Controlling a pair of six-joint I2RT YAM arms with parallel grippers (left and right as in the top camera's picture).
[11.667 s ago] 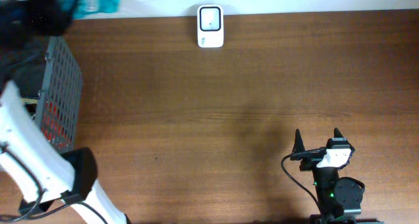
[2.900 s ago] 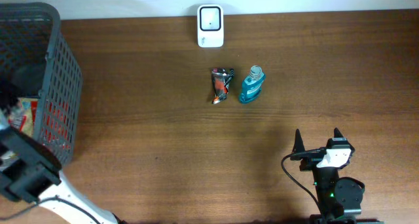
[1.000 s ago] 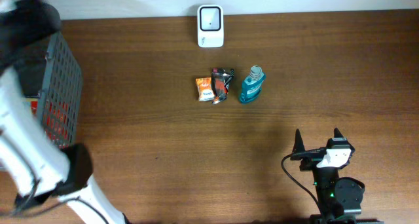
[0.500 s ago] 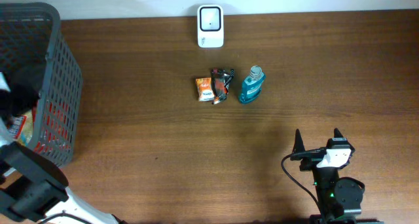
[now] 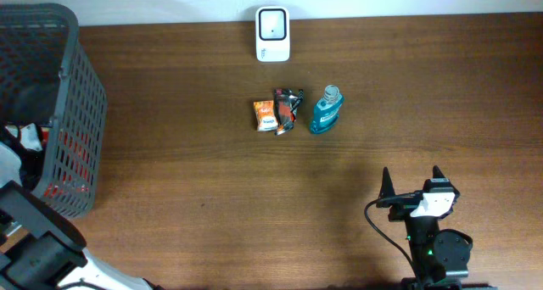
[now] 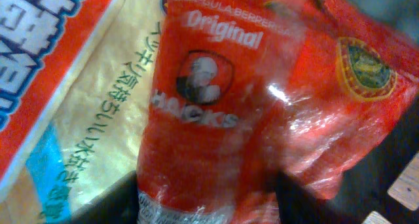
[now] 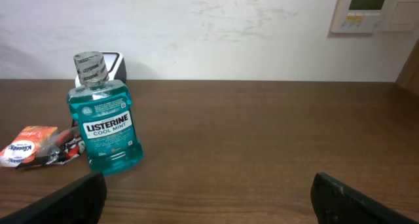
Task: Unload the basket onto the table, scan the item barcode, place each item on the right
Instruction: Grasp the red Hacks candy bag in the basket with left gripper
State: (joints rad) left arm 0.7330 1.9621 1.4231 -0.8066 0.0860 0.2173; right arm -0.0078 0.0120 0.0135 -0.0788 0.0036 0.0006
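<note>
Three items lie on the table [image 5: 212, 205]; a fourth waits in the basket.
The orange packet [image 5: 265, 114], dark wrapper [image 5: 289, 108] and mouthwash bottle [image 5: 327, 110] sit in a row just near of the white scanner [image 5: 272, 34] at the far edge, likely kept within its reach. The left gripper [image 6: 204, 205] is down inside the grey basket [image 5: 85, 112] at the left, close over a red candy bag [image 6: 222, 106] lying on a yellow packet [image 6: 85, 119]. I cannot tell whether its fingers grip the bag. The right gripper [image 5: 411, 176] rests near right, fingers spread wide, holding nothing.

Brown wooden table [image 5: 212, 197], white wall panel [image 7: 373, 9]
</note>
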